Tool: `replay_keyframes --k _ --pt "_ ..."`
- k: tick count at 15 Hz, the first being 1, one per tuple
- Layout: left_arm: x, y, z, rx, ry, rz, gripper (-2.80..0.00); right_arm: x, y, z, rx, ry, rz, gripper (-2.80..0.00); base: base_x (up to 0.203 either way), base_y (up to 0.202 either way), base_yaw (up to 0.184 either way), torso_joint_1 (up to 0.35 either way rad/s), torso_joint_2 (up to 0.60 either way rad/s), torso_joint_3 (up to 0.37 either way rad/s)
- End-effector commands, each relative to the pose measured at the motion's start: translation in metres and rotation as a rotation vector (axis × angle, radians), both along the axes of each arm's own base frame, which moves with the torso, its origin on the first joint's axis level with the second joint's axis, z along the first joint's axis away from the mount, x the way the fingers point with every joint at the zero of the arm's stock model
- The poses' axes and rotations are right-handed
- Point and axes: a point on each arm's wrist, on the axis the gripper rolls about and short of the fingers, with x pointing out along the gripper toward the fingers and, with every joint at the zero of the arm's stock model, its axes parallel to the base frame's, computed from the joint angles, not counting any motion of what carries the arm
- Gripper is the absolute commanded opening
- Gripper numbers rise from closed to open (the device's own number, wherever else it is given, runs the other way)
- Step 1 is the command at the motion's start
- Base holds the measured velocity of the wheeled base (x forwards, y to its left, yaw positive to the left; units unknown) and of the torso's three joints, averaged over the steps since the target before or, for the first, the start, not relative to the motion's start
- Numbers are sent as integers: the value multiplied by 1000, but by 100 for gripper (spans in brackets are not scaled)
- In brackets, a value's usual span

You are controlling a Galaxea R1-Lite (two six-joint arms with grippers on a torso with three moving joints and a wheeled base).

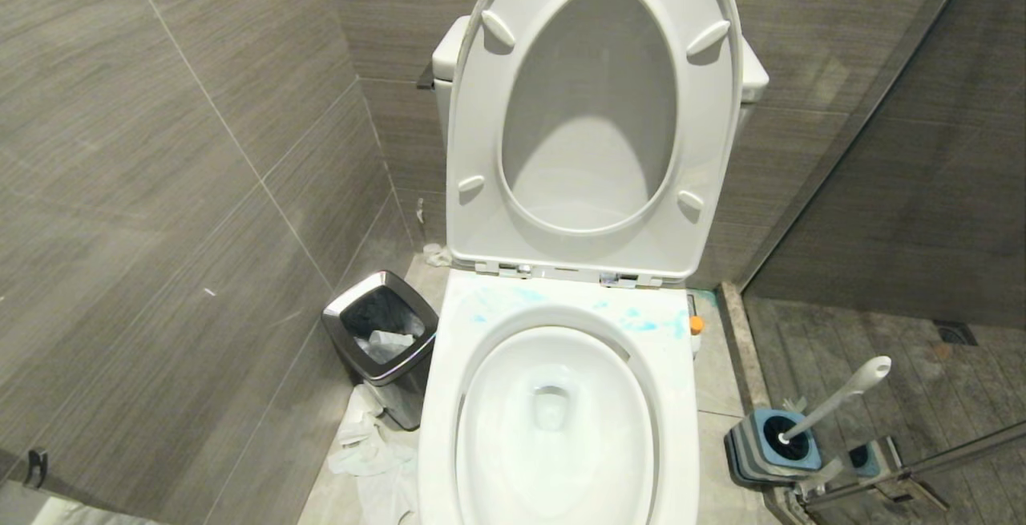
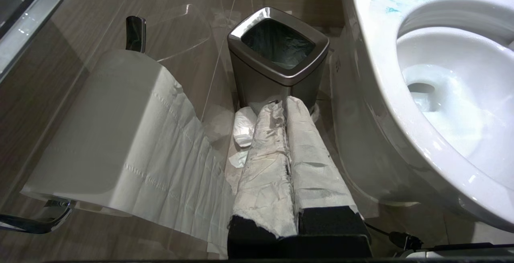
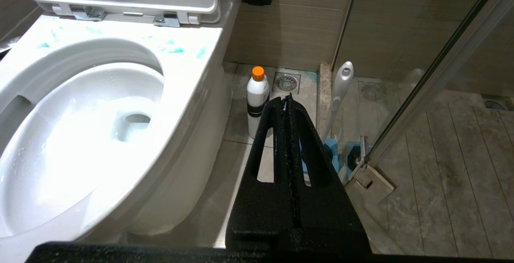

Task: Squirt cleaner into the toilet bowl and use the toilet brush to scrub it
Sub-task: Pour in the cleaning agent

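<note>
Left wrist view shows the left end effector (image 2: 286, 104) with its two paper-wrapped fingers (image 2: 265, 162) pressed together, holding nothing and touching nothing. It hangs low above the floor, pointing toward the steel-rimmed trash bin (image 2: 277, 60), which stands just beyond the fingertips. Crumpled tissue (image 2: 243, 132) lies on the floor beside the fingers. A toilet paper roll (image 2: 120, 134) on its wall holder is on one side of the end effector, its loose sheet trailing down, and the toilet bowl (image 2: 449, 94) is on the other.

Right wrist view shows the right end effector (image 3: 287, 99) likewise closed, its black fingers (image 3: 311, 154) meeting along a thin seam, empty and free of contact. It points down and forward over the floor beside the toilet bowl (image 3: 100, 134). The cleaner (image 3: 257, 98) stands upright on the floor just beyond the fingertips, close to the toilet's base, orange cap on. The toilet brush (image 3: 340, 94) leans in its blue holder (image 3: 332, 150), partly hidden behind the fingers, next to the glass shower door (image 3: 425, 90).

Neither arm appears in the head view. Blue smears (image 1: 641, 321) mark the rim behind the bowl, and the seat and lid (image 1: 593, 108) are raised.
</note>
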Motion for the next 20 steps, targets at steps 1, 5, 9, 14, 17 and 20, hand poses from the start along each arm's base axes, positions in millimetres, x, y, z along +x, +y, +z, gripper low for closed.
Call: replay_keyframes --k 1,5,9,14,17,20 --pt "0 0 0 1 3 0 -280 2 0 -7 0 25 -1 -280 0 0 0 0 0 0" --pt "0 0 0 -1 3 0 -280 2 0 -7 0 25 1 -280 0 0 0 0 0 0" --pt "0 0 0 -1 3 0 -280 2 0 -7 0 25 -1 -280 0 0 0 0 0 0" --pt "0 0 0 1 3 0 -280 2 0 -7 -3 25 -1 -280 0 0 0 0 0 0" --pt "0 0 0 -1 3 0 -280 2 0 -7 -10 38 2 -280 0 0 0 0 0 0" --pt "0 0 0 -1 3 0 -280 1 0 -7 -11 68 2 -280 0 0 0 0 0 0"
